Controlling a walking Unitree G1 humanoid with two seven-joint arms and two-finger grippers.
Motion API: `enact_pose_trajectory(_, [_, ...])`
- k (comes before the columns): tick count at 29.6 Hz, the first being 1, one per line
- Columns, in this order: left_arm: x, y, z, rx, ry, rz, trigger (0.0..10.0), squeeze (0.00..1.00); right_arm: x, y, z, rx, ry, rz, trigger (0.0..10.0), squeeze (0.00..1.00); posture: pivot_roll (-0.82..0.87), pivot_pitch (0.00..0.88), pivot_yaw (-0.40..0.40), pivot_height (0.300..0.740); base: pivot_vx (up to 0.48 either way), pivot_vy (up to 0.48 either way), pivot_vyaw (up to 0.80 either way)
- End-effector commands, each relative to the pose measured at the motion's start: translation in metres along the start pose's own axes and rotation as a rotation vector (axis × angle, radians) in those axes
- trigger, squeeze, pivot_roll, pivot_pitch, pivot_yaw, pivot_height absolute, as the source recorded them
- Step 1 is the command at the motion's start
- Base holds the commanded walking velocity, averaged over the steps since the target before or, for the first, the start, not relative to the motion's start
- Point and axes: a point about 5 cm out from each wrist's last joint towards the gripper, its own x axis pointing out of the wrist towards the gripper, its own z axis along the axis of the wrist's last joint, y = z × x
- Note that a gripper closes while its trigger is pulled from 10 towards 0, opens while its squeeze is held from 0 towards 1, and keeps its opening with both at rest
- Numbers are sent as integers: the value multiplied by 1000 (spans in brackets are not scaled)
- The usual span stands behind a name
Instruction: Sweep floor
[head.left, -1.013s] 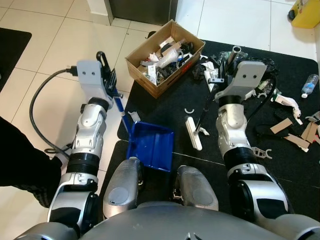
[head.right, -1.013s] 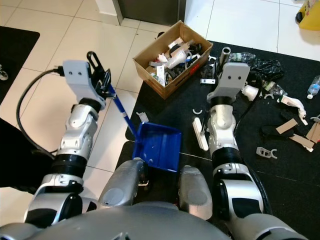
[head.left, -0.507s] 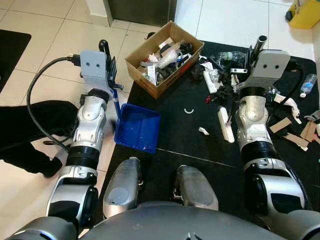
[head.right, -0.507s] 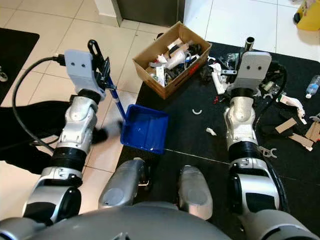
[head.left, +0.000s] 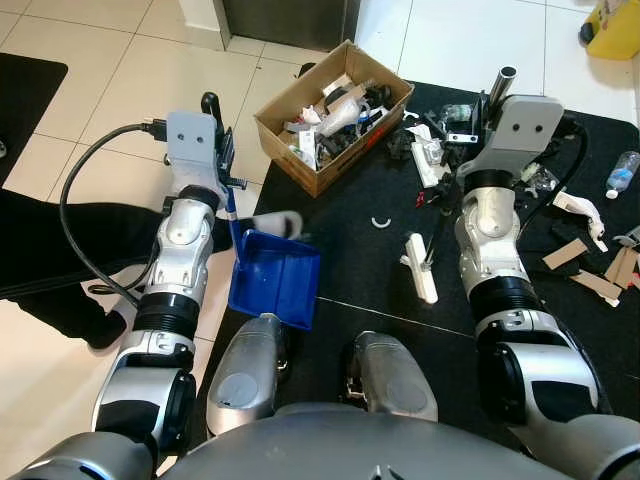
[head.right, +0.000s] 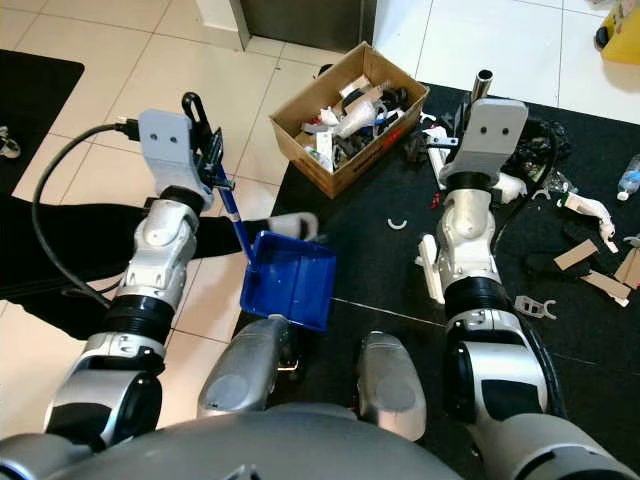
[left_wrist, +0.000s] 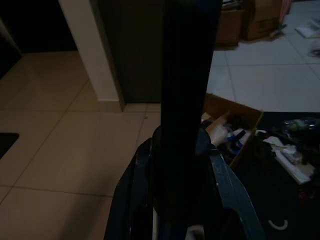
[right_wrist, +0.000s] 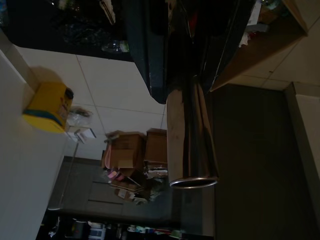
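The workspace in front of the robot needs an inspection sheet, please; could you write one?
Surface: black mat on pale tiled floor.
Job's things: blue dustpan at the mat's edge; white broom head on the mat.
Clutter: cardboard box of scraps; loose scraps and cardboard bits on the mat; plastic bottle.
Grippers: left tool shut on the dustpan's handle; right tool shut on the broom's metal pole.
Cables: black cable to the left wrist.
Surroundings: yellow container.

Your left gripper (head.right: 212, 160) is clamped on the handle of the blue dustpan (head.right: 288, 279), whose pan sits at the edge of the black mat (head.right: 560, 340). Your right gripper (head.right: 462, 118) grips the metal broom handle (head.right: 481, 82), its white head (head.right: 431, 268) resting on the mat. A cardboard box (head.right: 349, 117) of scraps stands just ahead, with litter scattered to the right.
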Motion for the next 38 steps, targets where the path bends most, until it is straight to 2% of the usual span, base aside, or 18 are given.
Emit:
enact_pose_trajectory(1, [3,6,7,24,-37,10,10000,0,2,1,2,2,-8,1,10000,0,68,0,31,740,0,0,0])
enact_pose_trajectory(20, [5,4,3,22,-25,1,10000,0,0,3,-1,13,8,-4,10000,0,61,0,38,740,0,0,0])
enact_pose_trajectory(24, [4,3,-8,-66,37,-11,10000,0,-5,1,-9,20,47,-24,10000,0,60,0,38,740,0,0,0])
enact_pose_trajectory(26, [4,3,-10,-80,46,-12,10000,0,-6,0,-10,19,51,-27,10000,0,60,0,38,740,0,0,0])
enact_pose_trajectory(29, [4,8,-18,-151,82,21,10000,0,-12,-5,-19,28,97,-56,10000,0,57,0,37,740,0,0,0])
enact_pose_trajectory(31, [4,12,-19,-169,79,37,10000,0,-15,-9,-25,63,133,-90,10000,0,57,0,37,740,0,0,0])
enact_pose_trajectory(34, [4,13,-19,-141,65,30,10000,0,-21,-15,-35,107,184,-139,10000,0,49,0,36,740,0,0,0])
enact_pose_trajectory(38, [3,12,-22,-99,58,7,10000,0,-27,-18,-43,117,229,-158,10000,0,47,0,36,740,0,0,0])
